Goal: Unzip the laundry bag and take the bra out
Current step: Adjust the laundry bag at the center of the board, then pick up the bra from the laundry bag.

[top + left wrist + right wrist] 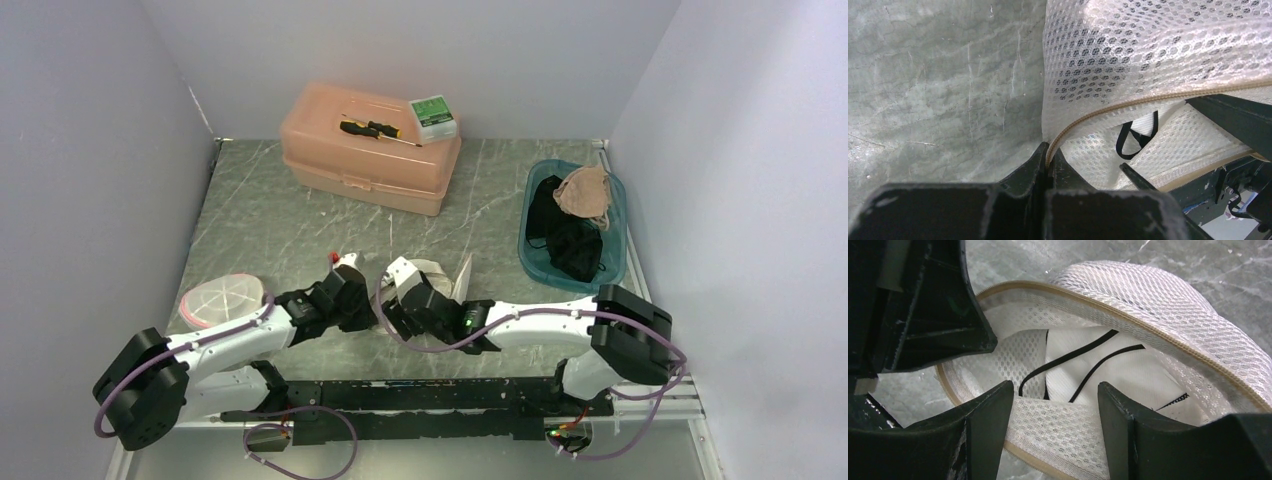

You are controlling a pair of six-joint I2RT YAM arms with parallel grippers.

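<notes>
From above, my left pincer [347, 283] and right pincer [405, 290] are meeting at the bag [447, 273], which is lying just ahead of both; a pink box [370, 150] is sitting well beyond them and a blue tub [575, 265] is off to the right of my right pincer. Through my left wrist, my left pincer [1048, 154] is pinching shut on the bag's [1148, 50] zip edge [1158, 97], with a black strap [1130, 140] showing just past my tips, inside the gaping mouth. Through my right wrist, my right pincer [1054, 392] is standing open and gripping nothing, its fingers [990, 425] straddling the bag's [1173, 305] near rim, and the white bra [1108, 370] is lying inside, straight ahead between them.
</notes>
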